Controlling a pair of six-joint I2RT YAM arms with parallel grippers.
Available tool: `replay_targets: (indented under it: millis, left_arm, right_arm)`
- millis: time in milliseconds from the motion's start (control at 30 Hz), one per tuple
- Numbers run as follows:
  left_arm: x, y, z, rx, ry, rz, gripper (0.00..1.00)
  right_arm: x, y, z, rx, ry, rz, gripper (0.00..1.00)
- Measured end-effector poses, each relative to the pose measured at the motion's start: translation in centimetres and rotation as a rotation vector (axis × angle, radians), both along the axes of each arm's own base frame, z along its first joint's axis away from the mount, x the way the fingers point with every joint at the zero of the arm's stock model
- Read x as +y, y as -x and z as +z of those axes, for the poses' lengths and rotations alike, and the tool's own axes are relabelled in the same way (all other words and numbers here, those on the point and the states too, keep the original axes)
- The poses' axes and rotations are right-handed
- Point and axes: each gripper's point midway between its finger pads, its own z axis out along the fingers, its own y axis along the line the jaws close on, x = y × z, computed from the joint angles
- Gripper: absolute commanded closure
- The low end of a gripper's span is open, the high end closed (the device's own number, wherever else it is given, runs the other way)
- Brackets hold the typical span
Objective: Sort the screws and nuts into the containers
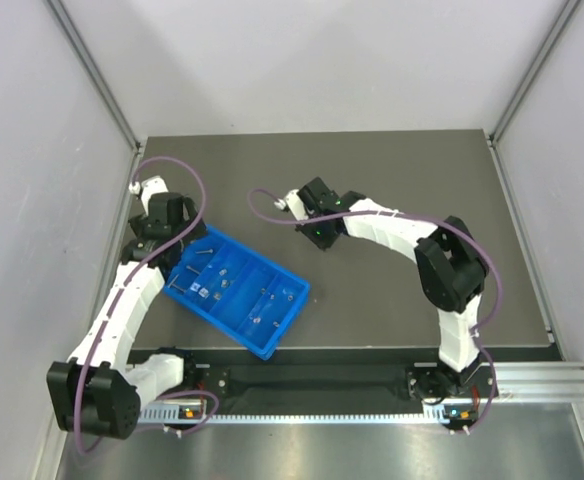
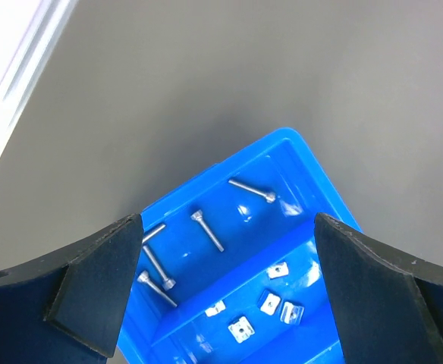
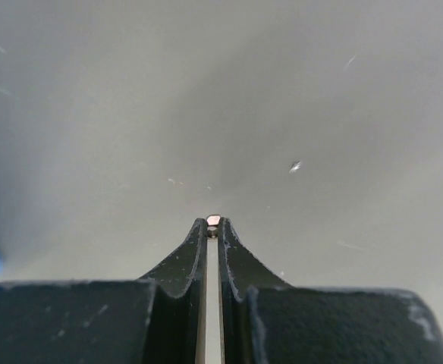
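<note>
The blue tray (image 1: pixel 290 317) lies slanted on the dark table between the arms. In the left wrist view its end compartment (image 2: pixel 282 144) holds several screws (image 2: pixel 206 230). The compartment beside it holds several square nuts (image 2: pixel 240 328). My left gripper (image 2: pixel 227 220) is open and empty, hovering above that end of the tray (image 1: pixel 184 248). My right gripper (image 3: pixel 213 225) is shut on a tiny silver screw (image 3: pixel 214 220) pinched at the very fingertips. It hangs above bare table just beyond the tray's far right side (image 1: pixel 319 238).
More small metal pieces (image 1: pixel 262 300) lie in the tray's other compartments. White enclosure walls stand on three sides. An aluminium rail (image 1: pixel 372 385) runs along the near edge by the arm bases. A purple cable (image 1: pixel 197 190) loops over the left arm.
</note>
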Motion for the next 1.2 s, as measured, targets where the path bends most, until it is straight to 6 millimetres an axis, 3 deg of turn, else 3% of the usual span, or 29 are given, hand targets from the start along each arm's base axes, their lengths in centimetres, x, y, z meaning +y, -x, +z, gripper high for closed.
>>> replay_targets:
  millis: [100,167,267,367,533,700,767,800,933,967,1033,1200]
  left_arm:
    - [0.5,0.2,-0.2,0.013,0.017,0.068,0.01]
    - [0.8,0.3,-0.2,0.026,0.037,0.123,0.01]
    - [1.1,0.3,-0.3,0.037,0.068,0.190,0.01]
    - [1.5,0.8,-0.7,0.049,0.094,0.248,0.01]
    - [1.8,1.5,-0.9,0.051,0.133,0.311,0.01]
    - [1.8,2.2,-0.4,0.014,0.156,0.321,0.01]
    - [1.9,2.5,-0.3,-0.001,0.162,0.323,0.01]
    - [1.9,2.6,-0.2,-0.005,0.163,0.323,0.01]
    - [1.9,2.7,-0.2,-0.008,0.165,0.321,0.01]
    - [1.9,2.7,-0.2,-0.007,0.166,0.320,0.01]
    - [1.9,2.7,-0.3,-0.005,0.168,0.318,0.01]
    - [1.5,2.9,-0.5,0.001,0.173,0.286,0.01]
  right_arm:
    - [2.9,-0.2,4.4,-0.058,-0.067,0.018,1.00]
    - [5.8,0.7,8.0,-0.114,-0.132,0.063,1.00]
    - [10.4,4.0,12.7,-0.171,-0.228,0.159,1.00]
    - [13.6,8.3,15.1,-0.172,-0.286,0.252,1.00]
    - [14.5,13.4,13.8,-0.099,-0.250,0.330,1.00]
    - [11.8,15.9,10.0,-0.026,-0.164,0.335,0.99]
    - [10.6,16.4,8.2,0.002,-0.127,0.325,0.91]
    - [10.2,16.6,7.5,0.014,-0.110,0.319,0.87]
    - [9.8,16.9,6.2,0.029,-0.104,0.294,0.52]
    - [10.0,16.7,6.2,0.025,-0.115,0.283,0.48]
    - [10.4,16.3,6.1,0.009,-0.137,0.262,0.44]
    - [10.0,15.1,5.1,0.028,-0.170,0.187,0.46]
